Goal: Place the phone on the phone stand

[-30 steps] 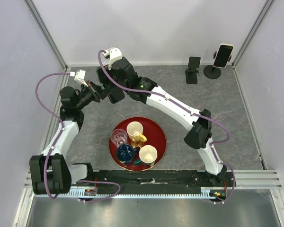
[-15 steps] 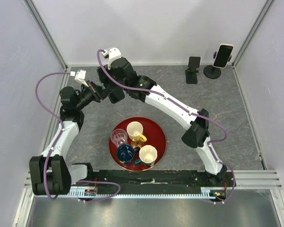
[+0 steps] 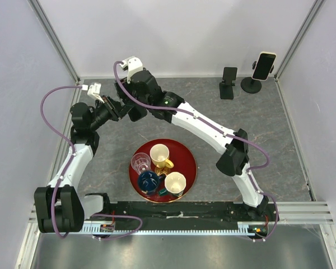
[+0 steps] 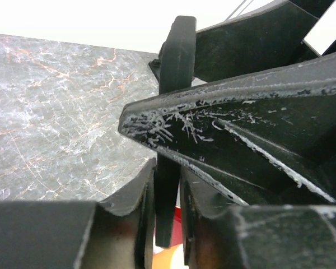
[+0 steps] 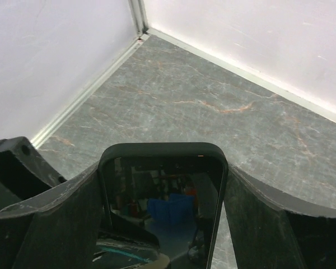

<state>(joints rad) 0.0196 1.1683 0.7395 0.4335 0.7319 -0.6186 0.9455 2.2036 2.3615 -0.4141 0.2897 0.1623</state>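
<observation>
The phone (image 3: 264, 66), black screen with a pale rim, stands upright on the phone stand (image 3: 251, 85), a black round-based stand in the far right corner. Both grippers are far from it, at the far left. They meet on a black-cased flat device with a glossy screen (image 3: 138, 114). My left gripper (image 3: 122, 109) is shut on its edge, which shows edge-on in the left wrist view (image 4: 176, 84) between the left gripper's jaws (image 4: 167, 190). My right gripper (image 3: 135, 106) holds the device (image 5: 162, 190) by its long sides in the right wrist view (image 5: 163, 174).
A red round tray (image 3: 187, 159) with several cups sits in the near middle. A second small black stand with an all-black rectangle (image 3: 228, 78) stands left of the phone stand. Walls and metal rails close in the left, back and right sides.
The right wrist has shifted slightly toward the far left. The black device stays held between both grippers. The left arm has barely moved.
</observation>
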